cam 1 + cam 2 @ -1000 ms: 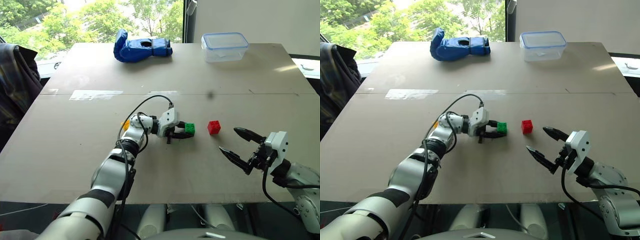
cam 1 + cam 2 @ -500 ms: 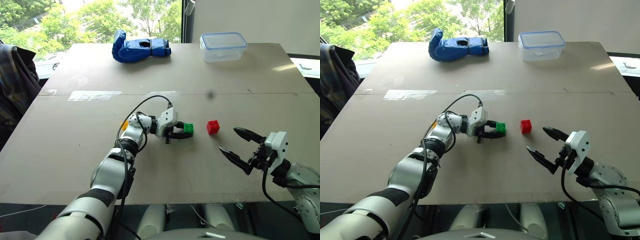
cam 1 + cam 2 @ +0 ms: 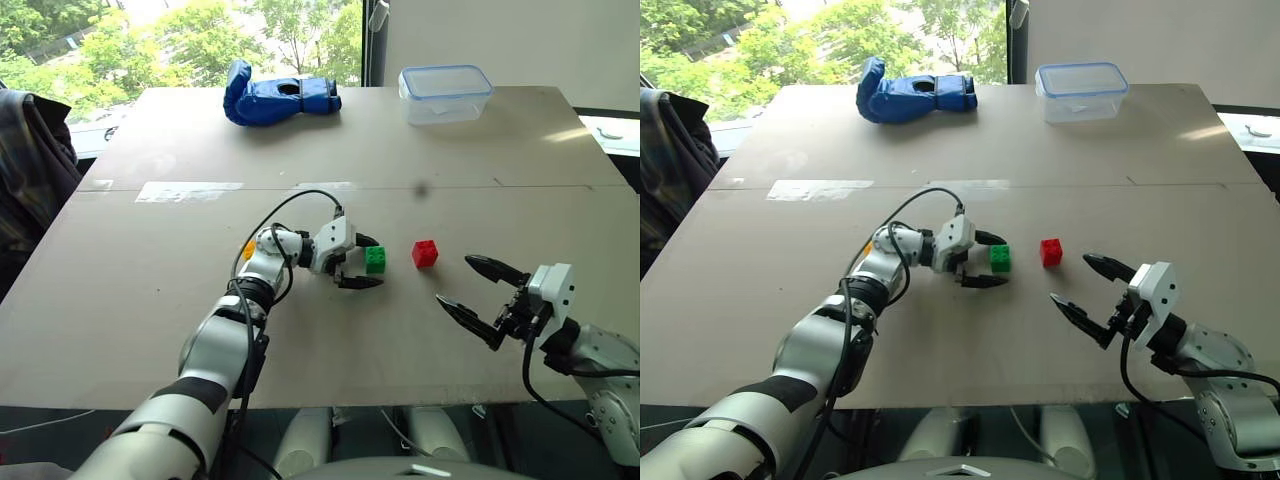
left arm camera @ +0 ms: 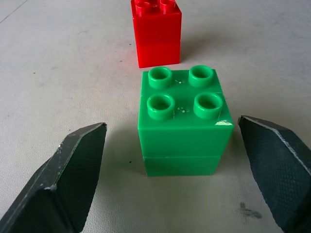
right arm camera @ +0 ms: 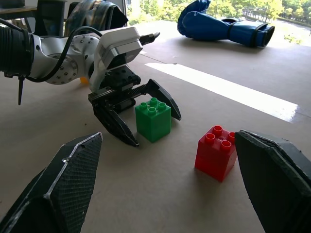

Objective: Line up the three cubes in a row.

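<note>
The green cube (image 3: 376, 259) stands on the table, studs up, between the spread fingers of my left gripper (image 3: 372, 263), which is open and touches neither side of it. Just to its right, with a small gap, sits the red cube (image 3: 425, 253). The yellow cube (image 3: 249, 249) peeks out behind my left forearm, mostly hidden. My right gripper (image 3: 454, 280) hovers open and empty to the right of the red cube, nearer the front edge. The right wrist view looks onto the green cube (image 5: 153, 119) and the red cube (image 5: 215, 152) side by side.
A blue glove (image 3: 280, 95) and a clear plastic box (image 3: 445, 92) lie at the far end of the table (image 3: 520, 220). A strip of clear tape (image 3: 190, 190) is stuck left of centre. Dark clothing (image 3: 30, 160) hangs beside the left edge.
My left gripper has opened and let go of the green cube, which now stands free on the table. The right arm has not moved.
</note>
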`<action>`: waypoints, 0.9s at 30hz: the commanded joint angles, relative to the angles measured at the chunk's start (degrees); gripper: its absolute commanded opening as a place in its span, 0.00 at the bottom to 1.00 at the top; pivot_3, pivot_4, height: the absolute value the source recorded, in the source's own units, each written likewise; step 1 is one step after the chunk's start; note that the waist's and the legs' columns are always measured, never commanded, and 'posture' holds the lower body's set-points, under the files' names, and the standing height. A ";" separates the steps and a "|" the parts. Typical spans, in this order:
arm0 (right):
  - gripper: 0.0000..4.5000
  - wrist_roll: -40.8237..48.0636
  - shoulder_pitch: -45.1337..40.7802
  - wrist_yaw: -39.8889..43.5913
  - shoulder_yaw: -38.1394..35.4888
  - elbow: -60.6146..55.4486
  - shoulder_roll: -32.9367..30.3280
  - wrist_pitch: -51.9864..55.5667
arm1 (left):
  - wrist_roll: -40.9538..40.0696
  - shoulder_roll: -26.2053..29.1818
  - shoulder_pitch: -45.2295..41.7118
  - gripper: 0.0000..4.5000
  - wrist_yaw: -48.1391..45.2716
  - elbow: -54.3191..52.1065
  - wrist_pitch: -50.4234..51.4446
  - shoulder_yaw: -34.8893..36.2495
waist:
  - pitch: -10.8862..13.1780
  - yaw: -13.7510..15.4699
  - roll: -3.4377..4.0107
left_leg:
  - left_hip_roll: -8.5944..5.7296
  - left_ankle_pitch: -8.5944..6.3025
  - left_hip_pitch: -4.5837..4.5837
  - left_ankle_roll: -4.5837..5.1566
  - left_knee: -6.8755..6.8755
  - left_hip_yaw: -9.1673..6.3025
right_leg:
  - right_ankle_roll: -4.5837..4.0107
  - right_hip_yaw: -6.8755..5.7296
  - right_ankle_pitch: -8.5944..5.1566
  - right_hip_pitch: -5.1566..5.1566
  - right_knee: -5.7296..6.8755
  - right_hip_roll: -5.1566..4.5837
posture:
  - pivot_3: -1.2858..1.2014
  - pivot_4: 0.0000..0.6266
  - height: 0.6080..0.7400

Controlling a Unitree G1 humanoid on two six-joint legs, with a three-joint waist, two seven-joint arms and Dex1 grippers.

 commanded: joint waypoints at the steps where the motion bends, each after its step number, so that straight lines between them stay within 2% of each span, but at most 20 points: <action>1: 1.00 0.45 -0.31 0.22 -0.20 -1.51 0.17 -1.03 | -0.55 1.51 0.63 0.99 -0.14 -1.40 -1.01 1.42 | 0.00 0.00 0.00 | 0.00 0.00 -0.01 0.00 0.00 0.00 | 0.00 0.00 0.00 0.00 0.00 0.00 | 0.52 0.24 1.00; 8: 1.00 0.64 -0.21 0.52 -0.10 -1.66 0.01 -0.85 | -6.08 3.46 2.38 0.99 -5.57 -12.34 3.42 3.86 | 0.03 0.10 0.00 | 0.02 0.00 -0.09 0.00 0.02 -0.04 | 0.00 -0.03 0.00 -0.01 -0.04 0.00 | 0.52 0.24 1.00; 12: 1.00 0.78 -0.87 0.99 0.47 -1.36 -0.05 -0.70 | -9.31 7.64 5.70 0.99 -8.57 -24.54 11.01 4.03 | 0.04 -0.03 0.01 | 0.03 -0.01 -0.10 0.00 0.04 -0.07 | 0.00 -0.04 0.00 -0.01 -0.06 -0.01 | 0.52 0.24 1.00; 16: 1.00 1.18 -1.57 1.40 1.41 -1.43 0.20 -0.38 | -13.56 11.81 8.37 0.99 -7.60 -37.47 19.09 5.88 | 0.06 -0.03 0.02 | 0.19 -0.01 -0.09 0.00 0.04 -0.06 | -0.01 -0.03 0.00 -0.02 -0.04 0.04 | 0.52 0.24 1.00; 18: 1.00 2.28 -2.14 1.76 1.89 -1.77 0.54 -0.07 | -17.38 14.31 10.10 0.99 -5.50 -45.57 25.27 8.54 | 0.07 -0.02 0.03 | 0.23 -0.01 -0.09 0.00 0.04 -0.06 | -0.01 -0.03 0.00 -0.02 -0.05 0.04 | 0.52 0.24 1.00; 22: 1.00 4.90 -2.17 4.15 2.68 -2.56 0.50 0.05 | -19.79 18.95 16.10 0.99 2.78 -57.03 33.09 13.94 | 0.08 -0.03 0.06 | 0.31 -0.01 -0.07 0.00 0.03 -0.04 | -0.01 0.00 0.00 -0.02 -0.08 0.03 | 0.52 0.24 1.00; 27: 1.00 6.80 -4.48 5.92 4.53 -2.21 0.90 0.89 | -23.77 21.94 29.25 0.99 14.21 -72.63 43.62 21.87 | 0.14 -0.20 0.08 | 0.39 -0.03 -0.06 0.01 0.01 0.01 | -0.01 0.05 -0.01 -0.04 -0.09 -0.01 | 0.52 0.24 1.00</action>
